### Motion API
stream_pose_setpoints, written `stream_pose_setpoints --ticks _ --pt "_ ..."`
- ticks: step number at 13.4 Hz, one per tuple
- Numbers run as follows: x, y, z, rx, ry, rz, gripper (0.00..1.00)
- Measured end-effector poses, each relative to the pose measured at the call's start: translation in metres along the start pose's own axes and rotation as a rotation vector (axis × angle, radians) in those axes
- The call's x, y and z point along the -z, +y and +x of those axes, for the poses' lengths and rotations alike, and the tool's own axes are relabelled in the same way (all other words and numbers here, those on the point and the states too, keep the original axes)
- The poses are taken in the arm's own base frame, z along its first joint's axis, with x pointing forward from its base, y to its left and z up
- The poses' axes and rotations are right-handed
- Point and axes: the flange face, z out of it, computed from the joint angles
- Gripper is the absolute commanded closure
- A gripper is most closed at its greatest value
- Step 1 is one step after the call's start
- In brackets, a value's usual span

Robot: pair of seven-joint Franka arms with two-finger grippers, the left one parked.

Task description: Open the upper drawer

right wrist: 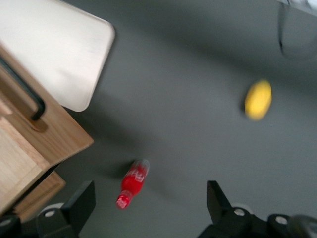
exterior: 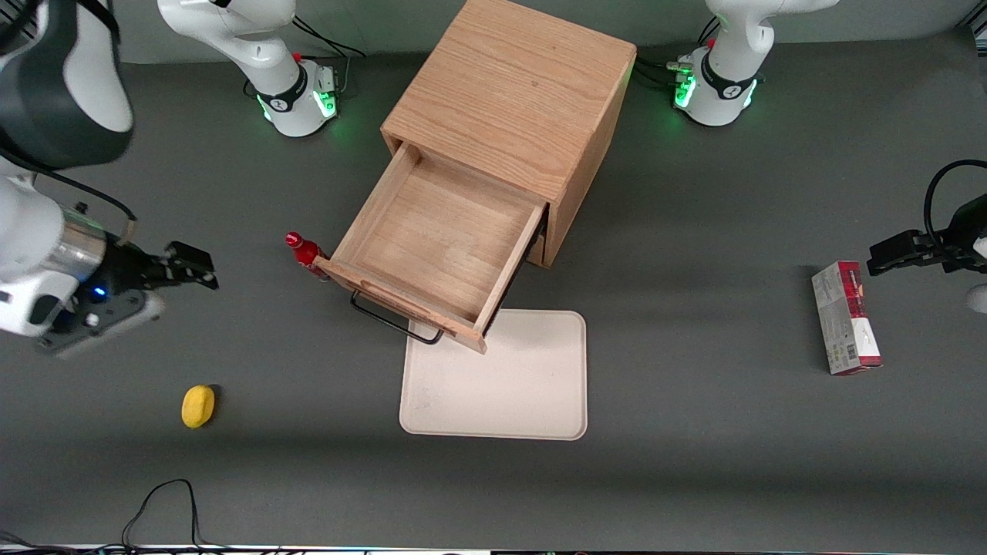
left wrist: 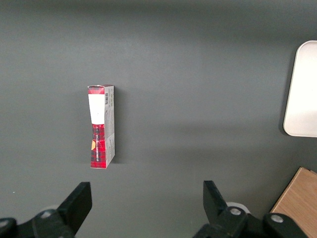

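The upper drawer (exterior: 439,247) stands pulled well out of the wooden cabinet (exterior: 513,92), its bare inside open to view and its front panel overhanging the edge of the cream tray (exterior: 501,385) that lies on the worktop (exterior: 694,478) nearer the front camera than the cabinet. The black wire handle (exterior: 393,320) juts from that front panel. Judged from how far out it sits, the task looks essentially done.

The claw (exterior: 189,270) hangs well apart from the cabinet, toward the working arm's end of the worktop, its fingers spread wide and holding nothing; the right wrist view shows both fingers (right wrist: 79,206) parted with bare worktop between them.

The risks now come from the things close to the cabinet. A small red bottle (exterior: 304,250) lies just beside the drawer's front corner, on the side facing the claw. If the claw sweeps low toward the cabinet, it could knock the bottle and send it rolling under the drawer. Any bump against the extended drawer's side could nudge it back in, or shift the whole cabinet. A yellow lemon-like object (exterior: 198,405) sits well apart from the cabinet, nearer the front camera, and could roll if a low pass clips it.
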Motion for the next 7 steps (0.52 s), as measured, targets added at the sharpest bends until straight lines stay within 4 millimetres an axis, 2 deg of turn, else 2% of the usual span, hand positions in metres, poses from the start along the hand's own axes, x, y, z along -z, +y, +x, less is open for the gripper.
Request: stream_pose_setpoints --ticks 2,4,5,7 --pt "0.009 -0.007 -0.048 -0.123 -0.010 -0.005 0.00" --pt "0.022 -0.013 -0.085 -0.144 0.003 -0.051 0.00" --pt "0.026 -0.015 -0.097 -0.148 0.009 -0.067 0.00" --pt "0.033 -0.018 -0.107 -0.153 0.021 -0.075 0.00"
